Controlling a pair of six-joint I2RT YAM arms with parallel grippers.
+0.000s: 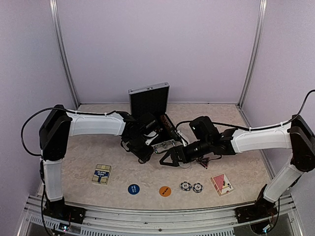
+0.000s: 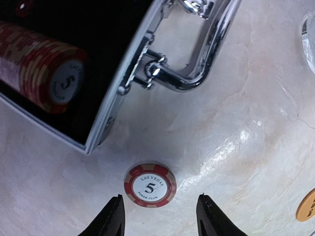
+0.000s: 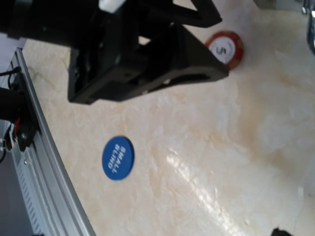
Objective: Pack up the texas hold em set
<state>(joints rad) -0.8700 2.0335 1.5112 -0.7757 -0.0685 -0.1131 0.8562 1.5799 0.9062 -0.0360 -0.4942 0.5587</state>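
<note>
Tabletop (image 1: 246, 142): beige, marbled, glossy where lit. Briefcase (image 1: 149, 97) is placed at table centre, toward the far side. It is silver aluminium with black lining, opened, with the lid stood upright at its far edge. Its long axis is run left to right, and the curved chrome handle (image 2: 211, 44) is faced near. The base is largely hidden by the arms.

A row of red-and-cream chips (image 2: 44, 66) is laid on its side in a corner of the case; "5" is read on the end face.

Blue-backed deck (image 1: 101, 174) is laid flat near left; red-backed deck (image 1: 222, 184) near right, slightly skewed. Neither deck's print is legible.

Between the decks, left to right:
- round blue disc (image 3: 118, 157), marked "SMALL BLIND"
- orange disc (image 1: 165, 191), text unreadable
- two dark striped chips (image 1: 185, 186), side by side

A lone red chip (image 2: 150, 185) marked "LAS VEGAS 5 POKER CLUB" is laid flat just beside the case's near corner.

Left gripper (image 2: 160, 219) is hung just short of that chip, fingers spread, nothing grasped. Right gripper (image 1: 170, 161) is released wide and empty, near the case front.
</note>
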